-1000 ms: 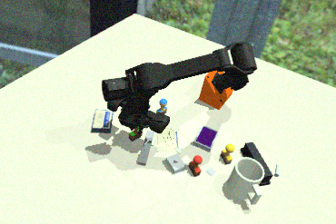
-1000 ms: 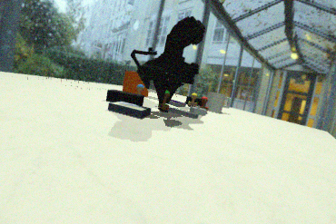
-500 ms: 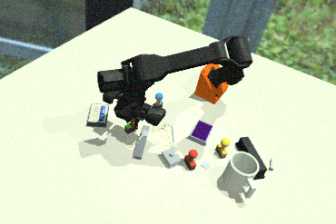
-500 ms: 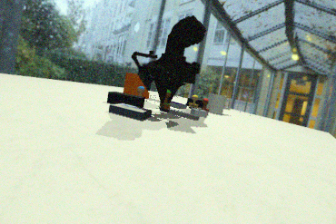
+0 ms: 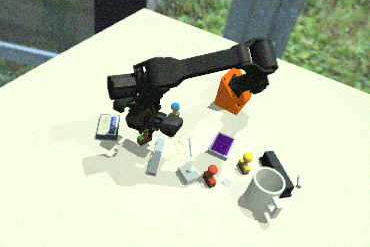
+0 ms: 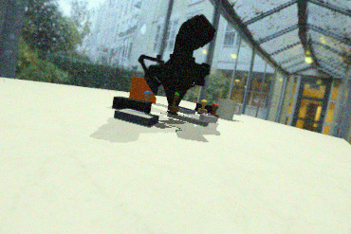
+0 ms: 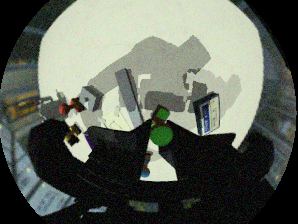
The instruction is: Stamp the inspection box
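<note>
A green-knobbed stamp with a brown body [image 5: 144, 137] [image 6: 175, 109] is between my fingertips; its round green knob [image 7: 161, 135] shows in the wrist view. My gripper [image 7: 158, 121] is shut on it, low over the table; whether its base touches the table I cannot tell. Its lettering is hidden. The pale card with thin lines [image 5: 180, 148] [image 7: 112, 119] lies just beside the grey bar. The purple ink pad [image 5: 222, 145] lies open beyond the card, and only partly shows in the wrist view.
A grey bar [image 5: 155, 158] [image 7: 127, 92] lies between stamp and card. Nearby are a grey block [image 5: 189, 174], red [image 5: 210, 175], yellow [image 5: 245, 163] and blue [image 5: 175, 106] stamps, a dark labelled box [image 5: 107, 127] [image 7: 207, 115], a mug [image 5: 262, 192] and a black object [image 5: 276, 170].
</note>
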Tool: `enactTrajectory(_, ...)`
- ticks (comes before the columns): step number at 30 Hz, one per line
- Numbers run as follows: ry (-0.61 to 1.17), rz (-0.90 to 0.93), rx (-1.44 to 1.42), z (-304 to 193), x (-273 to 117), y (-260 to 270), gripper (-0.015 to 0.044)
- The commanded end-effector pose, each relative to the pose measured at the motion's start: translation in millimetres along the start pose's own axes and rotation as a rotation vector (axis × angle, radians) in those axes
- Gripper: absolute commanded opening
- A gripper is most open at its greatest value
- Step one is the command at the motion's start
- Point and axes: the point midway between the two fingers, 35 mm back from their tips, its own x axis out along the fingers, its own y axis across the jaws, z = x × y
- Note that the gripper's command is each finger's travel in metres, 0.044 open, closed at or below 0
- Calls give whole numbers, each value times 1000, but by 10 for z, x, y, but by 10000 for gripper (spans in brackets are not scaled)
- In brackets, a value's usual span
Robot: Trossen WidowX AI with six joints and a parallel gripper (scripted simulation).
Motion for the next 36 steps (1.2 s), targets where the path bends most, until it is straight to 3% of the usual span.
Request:
enactTrajectory(1,1,-6,-6,1,-32,-8,0)
enactTrajectory(36,2,-7,-5,1,-204,-13,0)
